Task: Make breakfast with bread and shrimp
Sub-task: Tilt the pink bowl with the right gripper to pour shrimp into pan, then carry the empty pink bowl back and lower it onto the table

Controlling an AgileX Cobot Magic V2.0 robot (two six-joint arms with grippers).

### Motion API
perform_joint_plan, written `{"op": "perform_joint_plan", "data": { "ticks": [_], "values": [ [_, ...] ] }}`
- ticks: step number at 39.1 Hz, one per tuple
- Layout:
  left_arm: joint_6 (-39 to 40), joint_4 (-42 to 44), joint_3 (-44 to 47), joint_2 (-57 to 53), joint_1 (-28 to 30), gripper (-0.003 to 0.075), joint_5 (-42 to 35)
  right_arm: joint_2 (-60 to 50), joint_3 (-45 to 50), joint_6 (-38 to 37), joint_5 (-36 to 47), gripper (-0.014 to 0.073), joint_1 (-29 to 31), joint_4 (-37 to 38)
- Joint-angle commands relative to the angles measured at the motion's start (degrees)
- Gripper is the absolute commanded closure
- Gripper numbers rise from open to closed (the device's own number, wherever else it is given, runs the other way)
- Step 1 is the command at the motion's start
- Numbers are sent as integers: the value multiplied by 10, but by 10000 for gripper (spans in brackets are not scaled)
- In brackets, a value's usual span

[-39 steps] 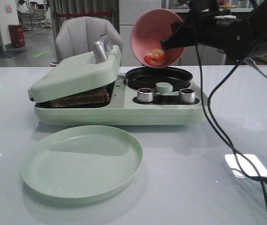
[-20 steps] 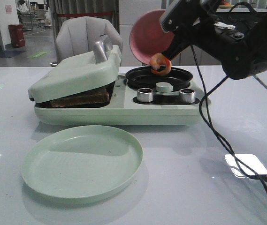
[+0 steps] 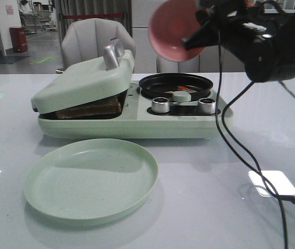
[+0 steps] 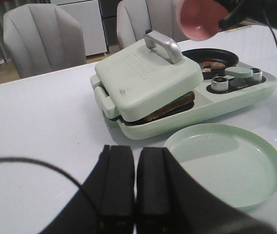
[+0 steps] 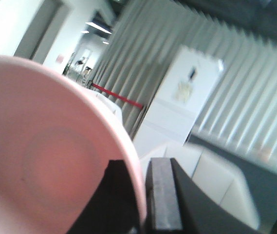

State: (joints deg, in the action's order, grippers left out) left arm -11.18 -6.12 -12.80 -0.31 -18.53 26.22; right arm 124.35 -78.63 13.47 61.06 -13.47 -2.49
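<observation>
— Right pincer (image 3: 196,39) is clamped on the pink bowl (image 3: 174,35) rim, tipped above the black pan (image 3: 176,83); left pincer (image 4: 136,183) idles closed.
— Shrimp?
— I see shrimp (image 4: 212,65) in the pan now, not the bowl. Bread (image 3: 90,109) sits under the press lid (image 3: 82,80). I'd level the bowl slowly before withdrawing.

Bread (image 3: 90,108): dark brown-crusted slice, lying flat, clamped under the tilted lid of the breakfast maker (image 3: 131,124), left section. Shrimp (image 4: 212,65): small pink-orange pieces resting inside the breakfast maker's round black pan.
</observation>
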Motion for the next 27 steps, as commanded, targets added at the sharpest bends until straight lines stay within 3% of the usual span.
{"op": "perform_joint_plan", "data": {
  "ticks": [1,4,15,27],
  "values": [
    [6,-7,-16,-5,-3,606,-42,-77,-19,-171,-38,479,7,-36],
    [6,-7,-16,-5,-3,606,-42,-105,-20,-215,-120,479,7,-34],
    [6,-7,-16,-5,-3,606,-42,-215,-44,-218,-489,479,8,-34],
    [6,-7,-16,-5,-3,606,-42,-291,-48,-218,-765,479,49,-52]
  ]
}}
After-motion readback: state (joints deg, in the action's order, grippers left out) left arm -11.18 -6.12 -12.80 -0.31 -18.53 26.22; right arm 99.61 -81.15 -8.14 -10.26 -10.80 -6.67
